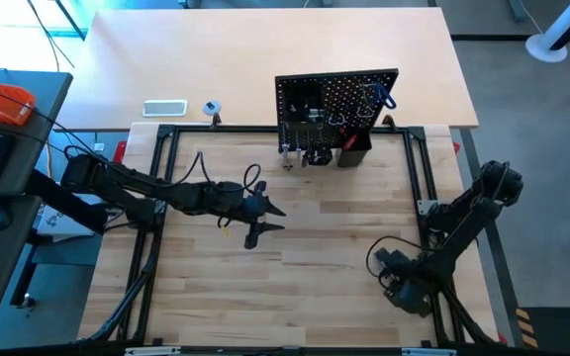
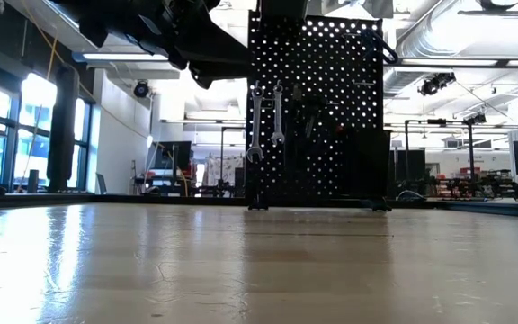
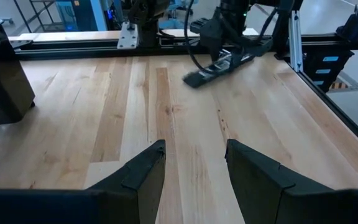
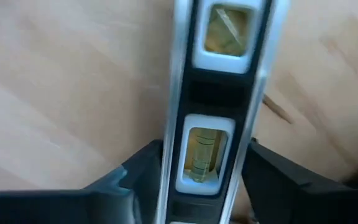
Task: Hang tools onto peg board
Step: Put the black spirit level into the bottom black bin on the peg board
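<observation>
Right gripper, far from the peg board, straddles a spirit level; pinch it squarely mid-length. Left gripper spread, empty.

Two dark jointed robot arms, the left arm and right arm, trailing looped black cables, each ending in two wedge-shaped black fingers.

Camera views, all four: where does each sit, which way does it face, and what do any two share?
High: overhead, straight down; both arms, left tool, peg board.
Low: table height, level toward the peg board and wrenches; an arm overhead.
Left wrist: past its open fingers, across the table at the right arm.
Right wrist: down onto a level between its fingers.
Shared: high and low both show the peg board.
</observation>
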You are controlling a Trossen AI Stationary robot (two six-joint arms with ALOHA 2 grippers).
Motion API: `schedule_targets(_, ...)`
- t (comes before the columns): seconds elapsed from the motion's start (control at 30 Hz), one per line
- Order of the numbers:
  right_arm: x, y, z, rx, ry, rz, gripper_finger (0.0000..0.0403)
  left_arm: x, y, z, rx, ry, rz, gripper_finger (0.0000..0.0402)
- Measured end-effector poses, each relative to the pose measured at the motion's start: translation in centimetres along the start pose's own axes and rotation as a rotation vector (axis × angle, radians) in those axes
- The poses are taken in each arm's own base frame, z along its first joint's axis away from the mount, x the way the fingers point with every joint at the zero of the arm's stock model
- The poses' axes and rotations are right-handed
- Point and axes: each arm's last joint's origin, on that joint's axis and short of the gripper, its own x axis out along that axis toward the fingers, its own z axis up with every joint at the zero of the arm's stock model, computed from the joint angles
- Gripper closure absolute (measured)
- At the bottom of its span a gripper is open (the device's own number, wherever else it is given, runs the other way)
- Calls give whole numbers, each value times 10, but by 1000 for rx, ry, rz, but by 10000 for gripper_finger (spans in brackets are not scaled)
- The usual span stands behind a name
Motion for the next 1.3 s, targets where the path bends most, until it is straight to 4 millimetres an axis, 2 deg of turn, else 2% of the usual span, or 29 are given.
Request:
schedule_targets(0.1,-2,11,6,-15,-74,99,241,0,0,1,0,-11,0,238)
schedule_targets(0.27,-9,25,19,-81,-292,204,241,0,0,3,-3,-29,1,238)
schedule_targets(0.33,-12,27,24,-117,-323,203,215,0,0,3,-7,-37,1,238)
schedule_targets(0.53,-13,21,26,-139,-262,134,81,0,0,3,-7,-36,1,238)
schedule_targets(0.63,-14,21,26,-146,-273,136,53,0,0,3,-7,-36,1,238)
schedule_targets(0.83,-38,28,21,-281,-265,64,57,0,1,4,-2,-43,11,238)
schedule_targets(1.03,-67,20,7,-395,-132,-115,62,0,3,4,-4,-42,17,238)
schedule_targets(1.2,-60,11,-15,-457,60,-132,62,0,3,3,-3,-40,17,238)
schedule_targets(1.3,-54,9,-27,-478,88,-134,68,4,3,-1,-3,-21,16,238)
